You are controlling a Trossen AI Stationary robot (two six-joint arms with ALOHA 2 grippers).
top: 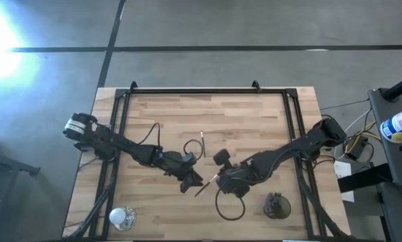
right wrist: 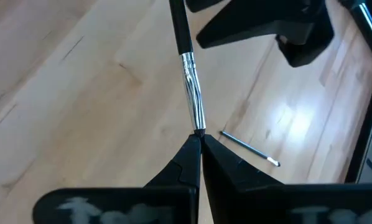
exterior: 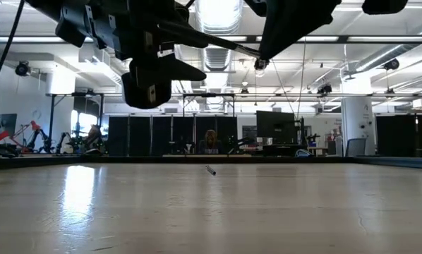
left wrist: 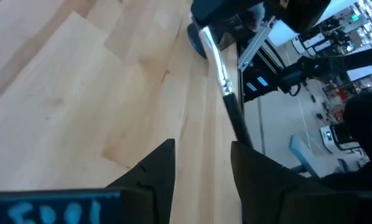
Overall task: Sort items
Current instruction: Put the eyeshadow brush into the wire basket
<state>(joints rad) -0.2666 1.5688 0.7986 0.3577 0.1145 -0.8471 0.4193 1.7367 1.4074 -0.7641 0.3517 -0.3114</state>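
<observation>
Silver-ferruled, a slim brush (right wrist: 191, 93) is pinched at one tip between the pressed-together fingers of the right gripper (right wrist: 199, 142), apparently for handover: the left gripper (left wrist: 201, 163), spread, is held beside its dark handle. A second brush (top: 202, 143) lies upper centre. Other items are in view.

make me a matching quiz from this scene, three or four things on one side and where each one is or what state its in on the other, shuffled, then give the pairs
Things
1. right gripper
2. left gripper
3. lone brush
4. shiny silver cup

States or places
A. lying flat on the table, away from both arms
B. fingers apart, brush handle just outside them
C. near the table's front edge, on the left arm's side
D. pinched shut on the tip of a held brush

Pairs: 1-D, 2-B, 3-A, 4-C
</observation>
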